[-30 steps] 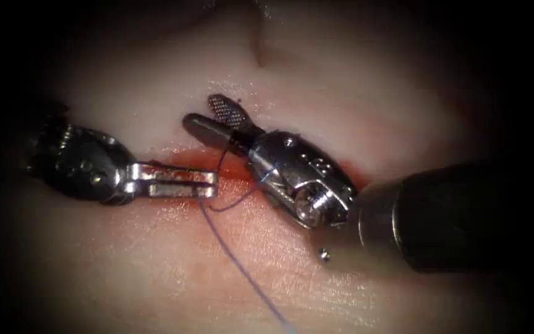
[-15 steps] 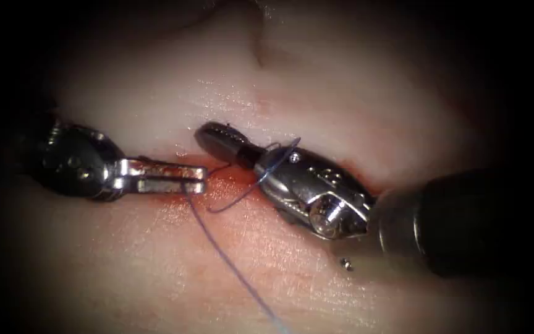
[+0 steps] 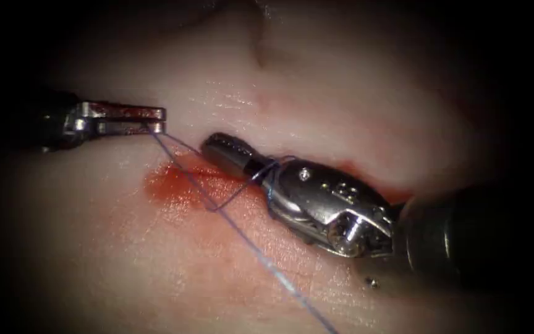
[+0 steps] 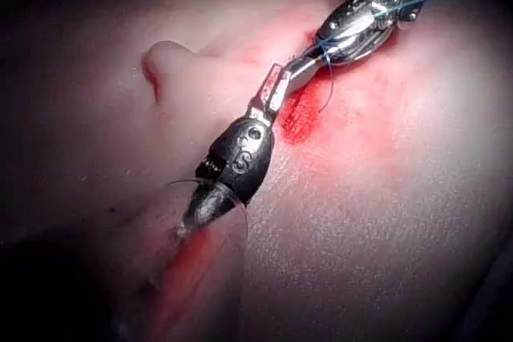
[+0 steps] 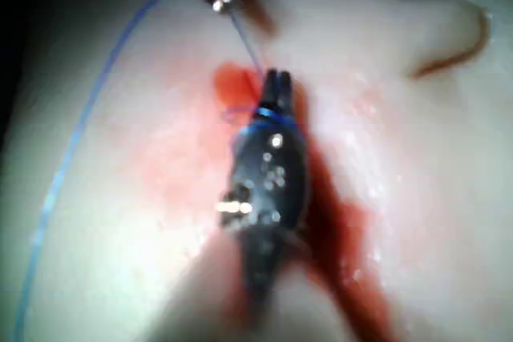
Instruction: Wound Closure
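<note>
Two tools share the thread (image 3: 242, 235): left tool (image 3: 156, 120) clamped on it, looped around the closed right tool (image 3: 220, 148); keep tension even

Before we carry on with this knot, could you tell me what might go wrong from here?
1. The thread is looped around the right end effector just behind its shut jaws; the loop may slip off the tip.
2. The left end effector, left of the cut, holds the thread taut; more tension could fray it at the jaws.
3. Red fluid lies under the crossing strands and may hide how the tissue edges meet.
</note>
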